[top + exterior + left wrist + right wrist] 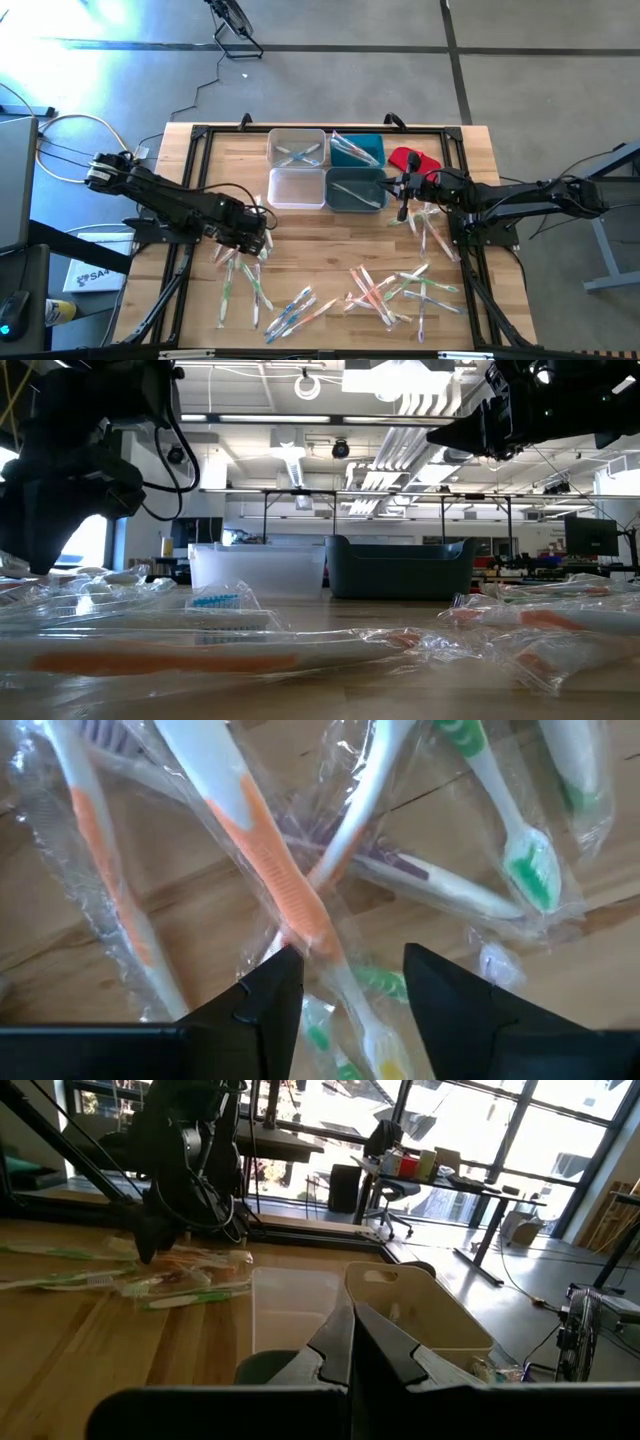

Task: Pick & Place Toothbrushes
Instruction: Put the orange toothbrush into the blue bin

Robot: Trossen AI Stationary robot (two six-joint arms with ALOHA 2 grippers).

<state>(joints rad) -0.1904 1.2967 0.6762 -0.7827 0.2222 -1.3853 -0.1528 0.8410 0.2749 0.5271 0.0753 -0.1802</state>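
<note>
where crinkly clear wrappers cover slim toothbrushes, left tool apart, right tool together

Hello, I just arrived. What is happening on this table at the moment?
A two-armed robot is sorting plastic-wrapped toothbrushes from a wooden table into four small plastic bins. The left claw is open, low over a white toothbrush with an orange grip in a pile. The right claw is shut and empty beside the dark teal bin. Some brushes already lie in three bins; many remain on the table.

Dark jointed arms — black angular fingers
</note>
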